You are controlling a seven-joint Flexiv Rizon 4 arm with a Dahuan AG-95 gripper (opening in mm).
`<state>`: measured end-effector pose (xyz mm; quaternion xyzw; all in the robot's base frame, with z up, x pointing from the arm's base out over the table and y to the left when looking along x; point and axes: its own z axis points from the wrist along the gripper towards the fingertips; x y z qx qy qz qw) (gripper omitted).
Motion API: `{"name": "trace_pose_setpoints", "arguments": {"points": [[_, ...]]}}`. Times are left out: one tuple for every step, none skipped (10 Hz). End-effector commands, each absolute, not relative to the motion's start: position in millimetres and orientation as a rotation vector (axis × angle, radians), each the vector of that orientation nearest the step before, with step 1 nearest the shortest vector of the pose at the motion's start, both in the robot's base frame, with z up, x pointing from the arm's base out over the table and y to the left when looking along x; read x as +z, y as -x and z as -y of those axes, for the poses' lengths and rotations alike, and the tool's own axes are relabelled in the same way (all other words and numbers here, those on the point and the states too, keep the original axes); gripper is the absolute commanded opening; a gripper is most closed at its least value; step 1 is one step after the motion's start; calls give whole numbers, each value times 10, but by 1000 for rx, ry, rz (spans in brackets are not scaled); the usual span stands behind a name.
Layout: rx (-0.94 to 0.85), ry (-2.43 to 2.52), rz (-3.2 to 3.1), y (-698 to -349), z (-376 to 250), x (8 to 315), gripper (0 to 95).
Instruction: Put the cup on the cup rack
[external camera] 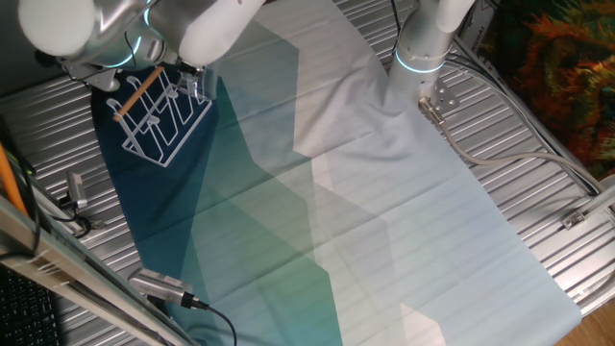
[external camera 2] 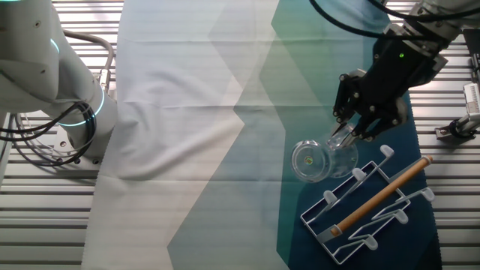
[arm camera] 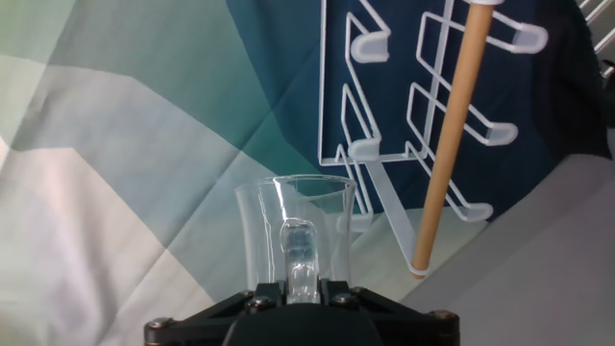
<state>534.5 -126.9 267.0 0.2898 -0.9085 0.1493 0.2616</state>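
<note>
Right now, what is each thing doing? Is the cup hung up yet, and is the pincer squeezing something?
cup: gripped by its handle, lifted beside the rack, not hung yet.
pincer: shut on the cup's handle.
cup rack: standing on the dark blue part of the cloth, every peg bare.
cloth: spread over the table, a bit wrinkled.

clear cup (arm camera: 294, 226), white rack (external camera 2: 371, 214) w/ tan rod (external camera 2: 384, 193), teal-grey cloth (external camera 2: 225, 150)
</note>
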Motion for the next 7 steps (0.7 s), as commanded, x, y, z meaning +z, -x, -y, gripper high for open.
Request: {"name": "trace_pose_setpoints", "arguments": {"points": [[414, -780, 2449, -5331, 1283, 2605, 0], [415, -778, 2452, -5331, 1283, 2605, 0], [403, -771, 2451, -5331, 1283, 2605, 0], [399, -734, 2430, -5331, 1283, 2605, 0], [392, -704, 2431, -5331, 1283, 2605, 0], [396, -683, 2437, -5331, 1283, 2605, 0], [406, -640, 2453, -5331, 1283, 2605, 0]]}}
